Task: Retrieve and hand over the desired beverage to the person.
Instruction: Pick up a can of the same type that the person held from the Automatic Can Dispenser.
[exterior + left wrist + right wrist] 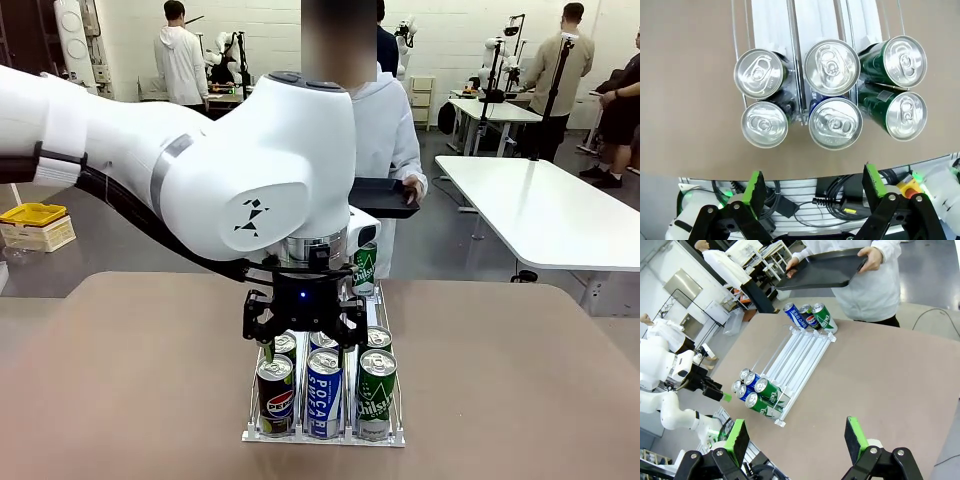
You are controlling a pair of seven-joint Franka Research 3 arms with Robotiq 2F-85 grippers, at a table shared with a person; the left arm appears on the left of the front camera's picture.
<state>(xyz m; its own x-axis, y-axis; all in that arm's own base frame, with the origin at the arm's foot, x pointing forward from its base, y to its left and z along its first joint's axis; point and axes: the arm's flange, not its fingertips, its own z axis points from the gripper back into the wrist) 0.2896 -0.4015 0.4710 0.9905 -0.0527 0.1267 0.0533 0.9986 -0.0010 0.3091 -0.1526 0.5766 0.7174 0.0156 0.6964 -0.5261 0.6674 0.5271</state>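
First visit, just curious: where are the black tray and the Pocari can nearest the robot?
black tray [822,271], right wrist view, its middle.
Pocari can nearest the robot [324,392], front view, its blue label.

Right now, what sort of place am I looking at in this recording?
Probably a robotics lab or test hall: long white work tables on a bare grey floor, a tall stand beyond, and a can rack on the brown table before a person holding a black tray.

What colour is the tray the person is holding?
Black. The tray shows best in the right wrist view.
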